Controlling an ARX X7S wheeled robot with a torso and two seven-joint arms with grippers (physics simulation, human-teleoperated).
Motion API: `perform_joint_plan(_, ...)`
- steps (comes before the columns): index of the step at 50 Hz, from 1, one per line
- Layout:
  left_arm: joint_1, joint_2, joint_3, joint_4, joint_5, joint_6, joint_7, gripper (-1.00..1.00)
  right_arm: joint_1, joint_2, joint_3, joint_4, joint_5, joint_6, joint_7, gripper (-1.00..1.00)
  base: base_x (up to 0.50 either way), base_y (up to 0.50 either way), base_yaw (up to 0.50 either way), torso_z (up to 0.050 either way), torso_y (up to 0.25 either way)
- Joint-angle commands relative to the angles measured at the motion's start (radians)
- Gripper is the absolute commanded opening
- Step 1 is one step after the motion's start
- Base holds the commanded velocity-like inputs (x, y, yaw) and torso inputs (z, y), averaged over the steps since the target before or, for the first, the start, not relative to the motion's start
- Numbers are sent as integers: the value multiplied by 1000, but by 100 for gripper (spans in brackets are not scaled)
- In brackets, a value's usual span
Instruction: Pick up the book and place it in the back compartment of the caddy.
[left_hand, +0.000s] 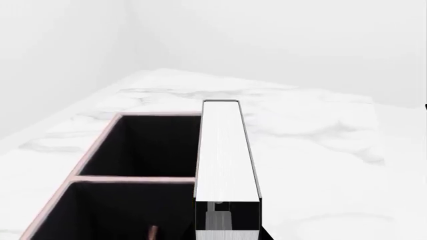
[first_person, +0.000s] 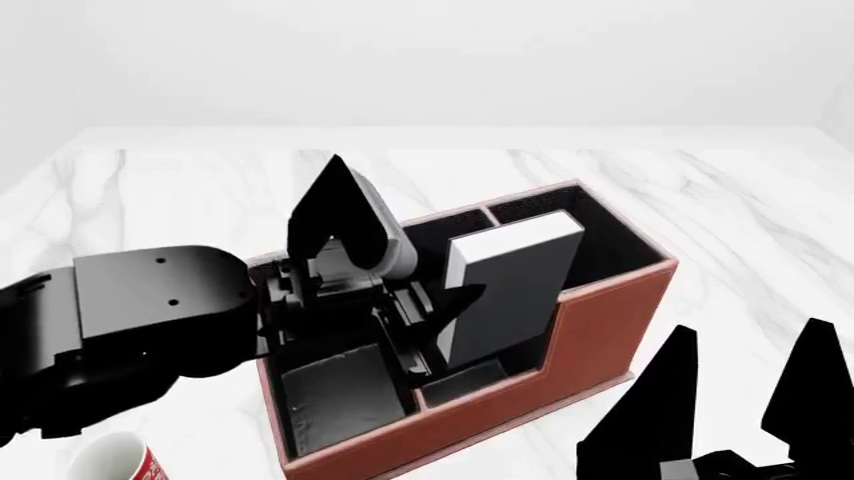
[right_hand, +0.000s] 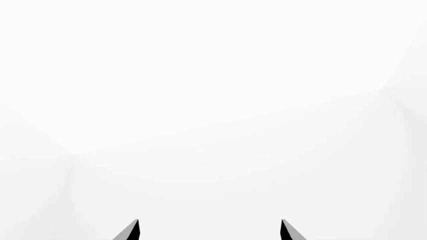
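Your left gripper (first_person: 400, 300) is holding the book (first_person: 514, 290). In the head view one black finger (first_person: 340, 215) is rising to the left of the book, and the rest of the clasp is mostly hidden by the wrist. In the left wrist view the white page edges are running straight out from between the jaws, so I judge them closed on the covers near one short end.

The book is standing on edge and tilted, its lower end already down inside the caddy (first_person: 587, 340), its upper corner sticking above the walls. It seems to be sitting in the middle section; whether that is the back compartment (left_hand: 143, 145) or the cell next to it, I cannot tell from here.

You are handling a stiff, thick block with smooth black covers. It should not bend, but pinched at one end it may pivot or slip, so a hold nearer the middle of the covers would be steadier.

Your right gripper (first_person: 747, 400) is hanging spread wide and empty, off the caddy's near corner, well clear. A mug (first_person: 114, 465) is peeking in beside your left arm.
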Motion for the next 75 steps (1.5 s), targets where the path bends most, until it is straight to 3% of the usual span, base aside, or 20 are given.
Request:
perform_joint_plan(1, 1, 27, -64, -12, 1, 11, 21, -100, -1, -15, 20, -4, -21, 1, -21, 100, 0, 0, 0, 0, 0)
perform_joint_plan(75, 82, 64, -44, -84, 62, 57, 65, -100, 8, -6, 6, 15, -13, 1, -7, 100, 0, 0, 0, 0, 1)
